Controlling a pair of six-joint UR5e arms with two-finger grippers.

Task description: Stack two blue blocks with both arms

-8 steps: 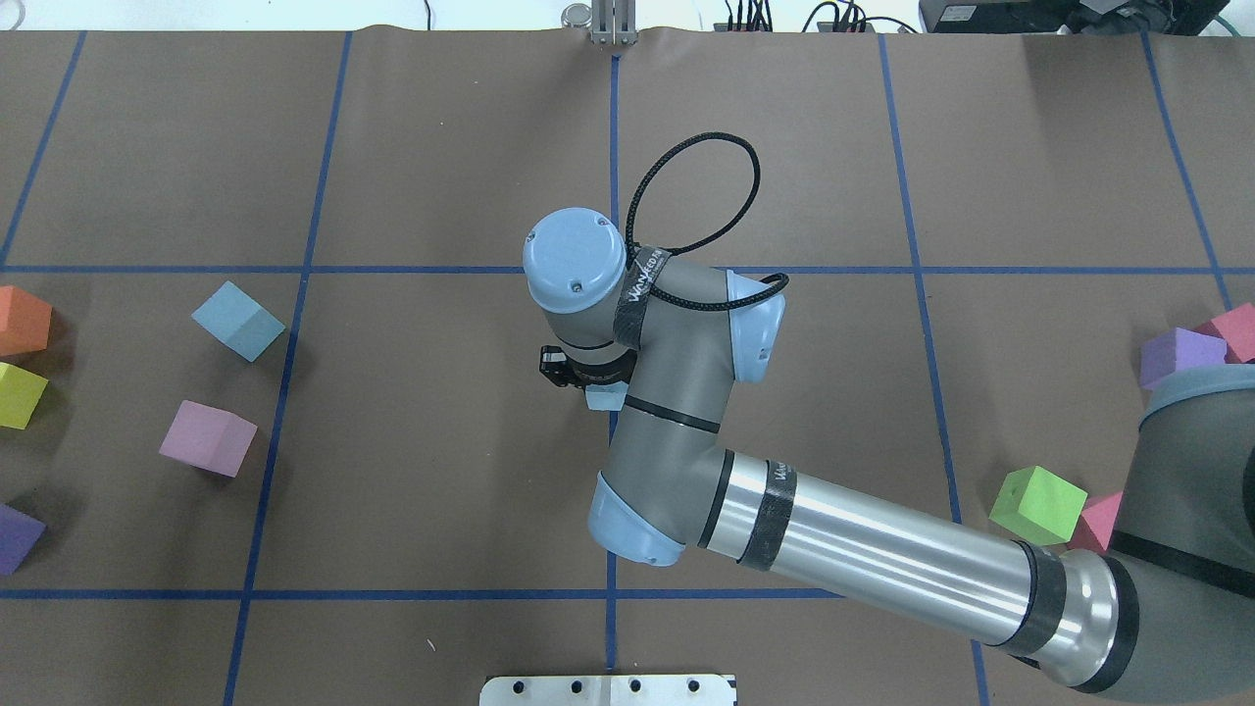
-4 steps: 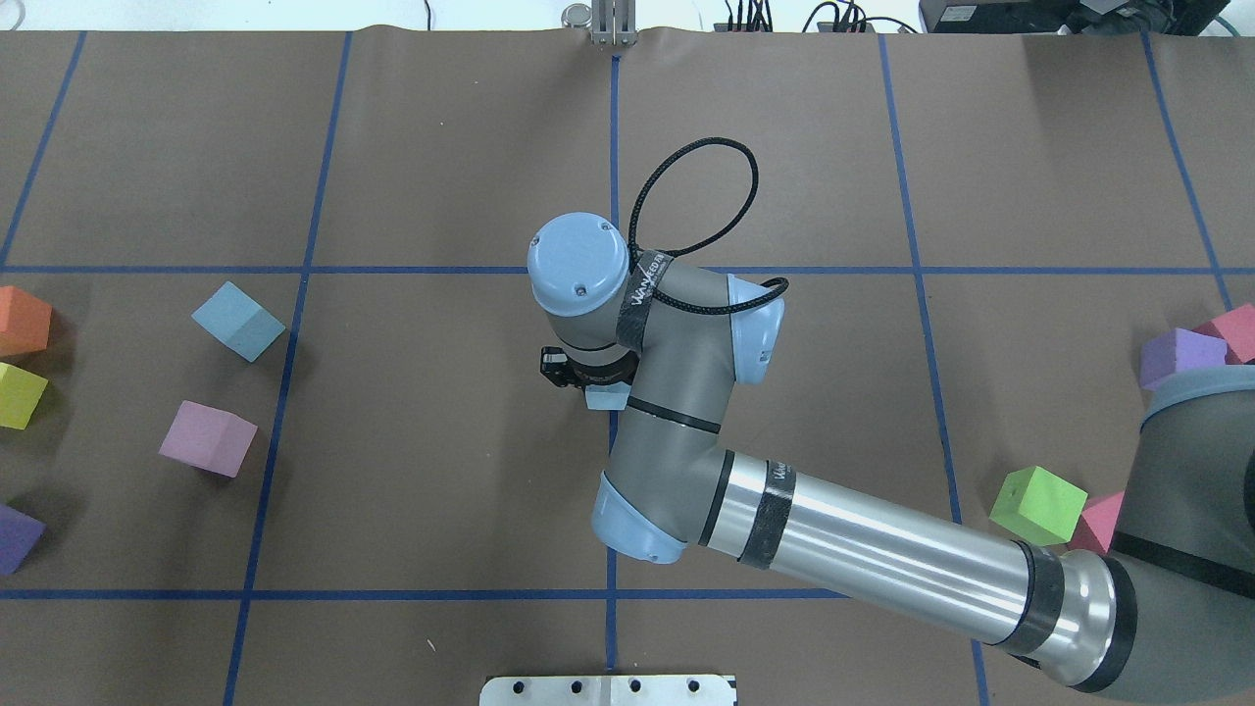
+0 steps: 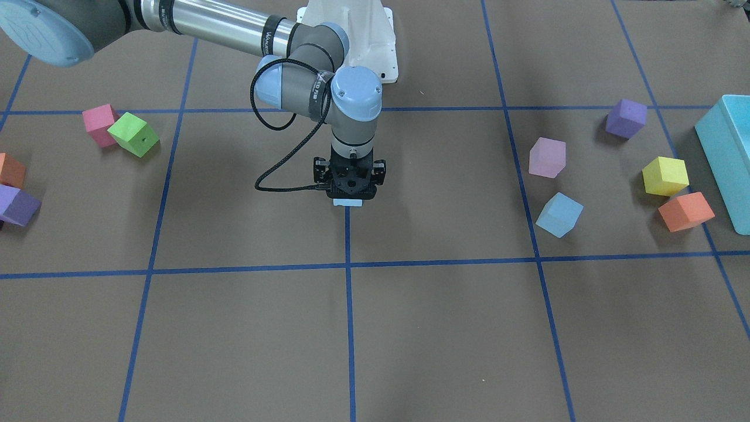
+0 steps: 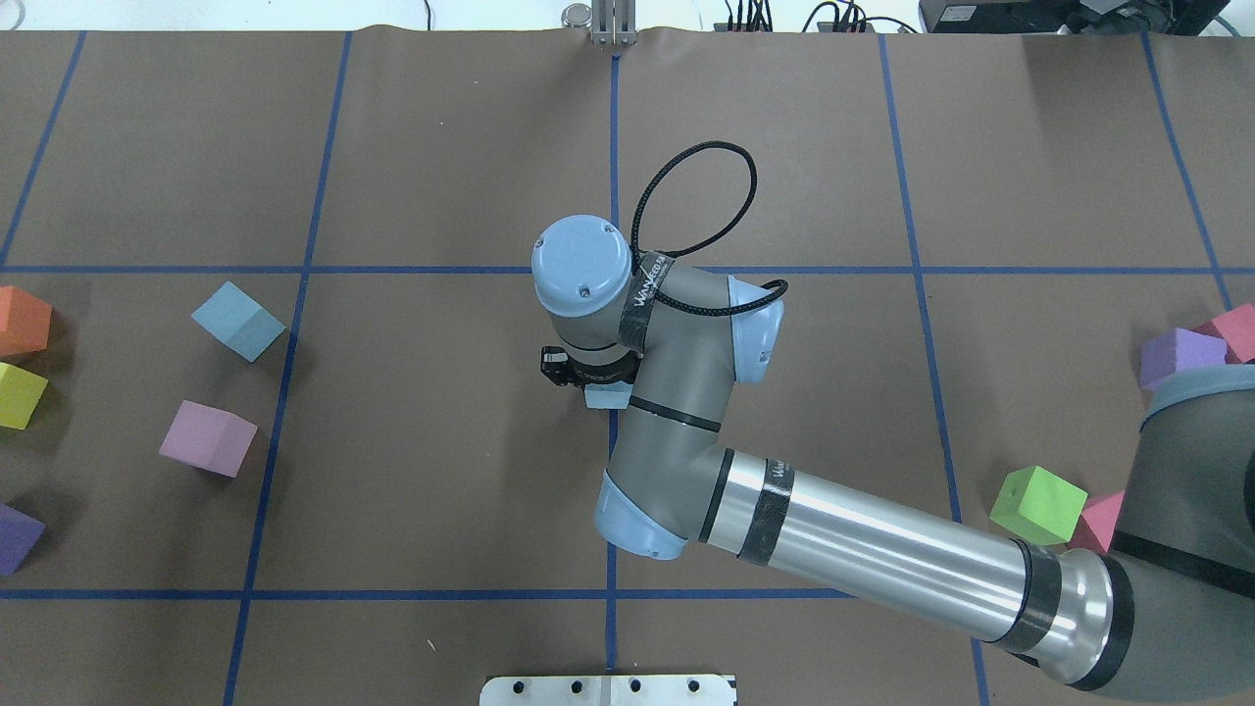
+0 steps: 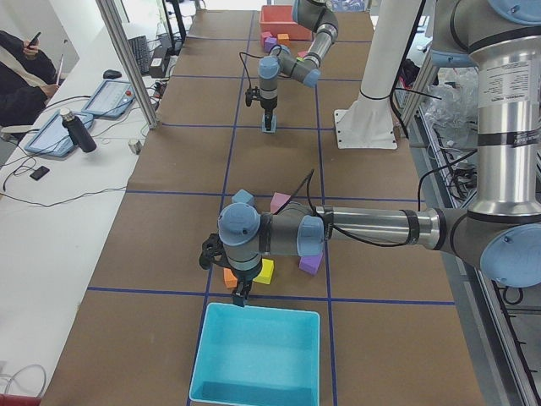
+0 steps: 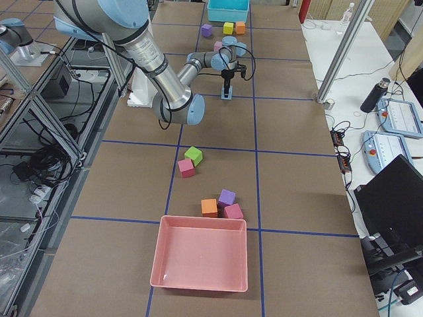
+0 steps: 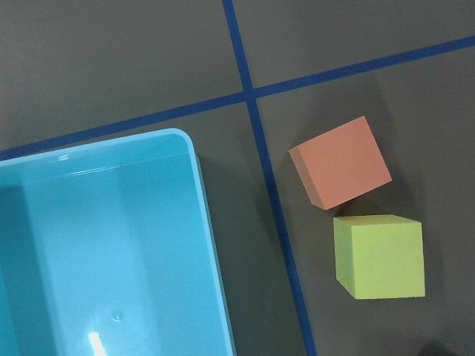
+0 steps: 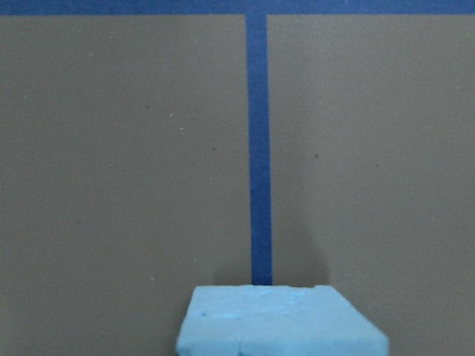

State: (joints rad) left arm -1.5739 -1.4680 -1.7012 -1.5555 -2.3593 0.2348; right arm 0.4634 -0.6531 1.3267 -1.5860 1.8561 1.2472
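My right gripper points straight down at the table's centre, on the blue centre line. It is opening around a pale blue block, which rests on the table; the block also shows in the overhead view and the right wrist view. The second blue block lies free on the left side, also seen from the front. My left gripper hangs over the far rim of the turquoise bin; I cannot tell whether it is open or shut.
Pink, yellow-green, orange and purple cubes lie at the left. Green, red-pink and purple cubes lie at the right. The left wrist view shows the bin, an orange cube and a yellow cube.
The right arm's wrist has shifted slightly right and toward the robot. The block in the gripper stays at about the same spot. The loose cubes have not moved.
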